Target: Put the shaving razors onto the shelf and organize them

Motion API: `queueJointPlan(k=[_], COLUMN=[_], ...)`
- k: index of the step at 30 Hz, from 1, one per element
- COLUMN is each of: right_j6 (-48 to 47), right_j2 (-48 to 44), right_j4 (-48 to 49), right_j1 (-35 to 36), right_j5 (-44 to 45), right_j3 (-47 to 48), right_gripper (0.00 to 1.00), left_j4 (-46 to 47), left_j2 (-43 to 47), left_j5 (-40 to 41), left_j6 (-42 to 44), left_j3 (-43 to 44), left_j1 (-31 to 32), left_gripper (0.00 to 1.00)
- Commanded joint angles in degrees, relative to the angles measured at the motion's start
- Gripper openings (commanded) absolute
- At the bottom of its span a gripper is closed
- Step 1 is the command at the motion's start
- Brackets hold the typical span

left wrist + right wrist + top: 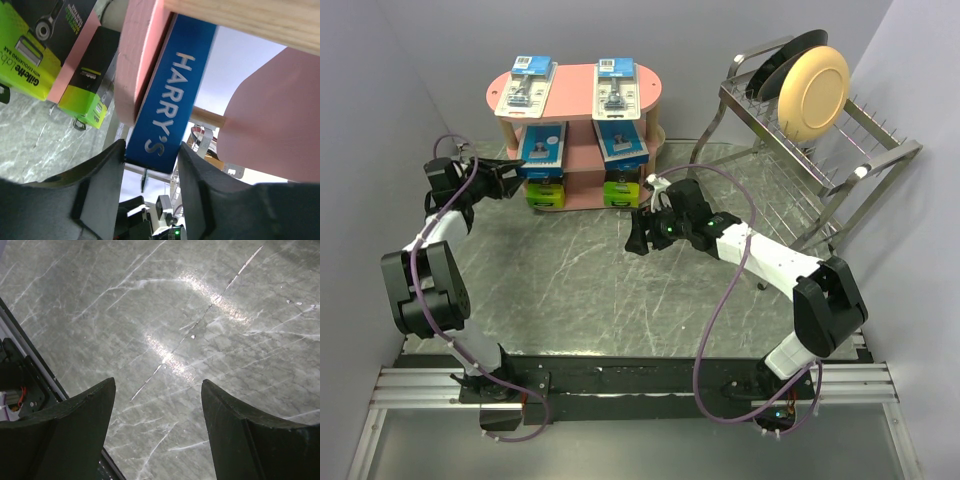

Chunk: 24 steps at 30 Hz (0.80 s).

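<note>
pink boards of the shelf [578, 80] carry all six packs in the top view: two clear blister packs [525, 87] on the top board, two blue-carded packs on the middle tier, and two black boxes with lime ends [545, 192] at the bottom. the left claw [508, 178] reaches in at the left blue pack [542, 148], which lies flat, its long axis running roughly front to back of the shelf. the right claw [640, 235] hangs over the marble table [580, 290], apart from the shelf. from the left wrist, that blue pack [170, 95] shows edge-on, and its "harry's" lettering runs along its length, away from the fingers [100, 175] beside the pink board. the fingers flank its near end so closely i cannot tell whether they pinch it or stand just clear. from the right wrist, the right claw [157, 390] stands wide with only bare marble between its fingers. i judge this the last placement, at the letting-go. the next move calls for spreading fully, then backing out without nudging the pack askew.
</note>
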<state>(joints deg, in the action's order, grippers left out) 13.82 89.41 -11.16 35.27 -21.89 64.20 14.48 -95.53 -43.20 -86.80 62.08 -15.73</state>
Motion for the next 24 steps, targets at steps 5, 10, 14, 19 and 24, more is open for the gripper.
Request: queueJointPlan(k=[5,10,14,19,24], right_j6=[0.0,-0.1,0.2,0.8,1.7], right_j2=[1.1,1.2,0.7,0.8,2.4], right_j4=[2.3,2.5,2.5,3.9,6.1], right_j1=[0.2,0.2,0.1,-0.4,-1.3], right_j5=[0.3,0.4,0.7,-0.9,-1.1], right_j3=[2.8,2.8,2.9,6.5,9.6], right_gripper=[0.77,0.77,0.76,0.76,0.76], left_j4=[-0.2,0.0,-1.6,4.0,8.2], left_j2=[-0.6,-0.7,0.2,4.1,8.2], left_j5=[0.7,0.6,0.5,-2.9,-5.8], left_j6=[-1.0,-0.8,0.3,3.0,6.5], left_j3=[-0.3,-0.8,0.0,-0.6,-1.1], left_j1=[1.9,2.1,2.1,2.0,1.8], left_gripper=[0.54,0.54,0.55,0.60,0.73])
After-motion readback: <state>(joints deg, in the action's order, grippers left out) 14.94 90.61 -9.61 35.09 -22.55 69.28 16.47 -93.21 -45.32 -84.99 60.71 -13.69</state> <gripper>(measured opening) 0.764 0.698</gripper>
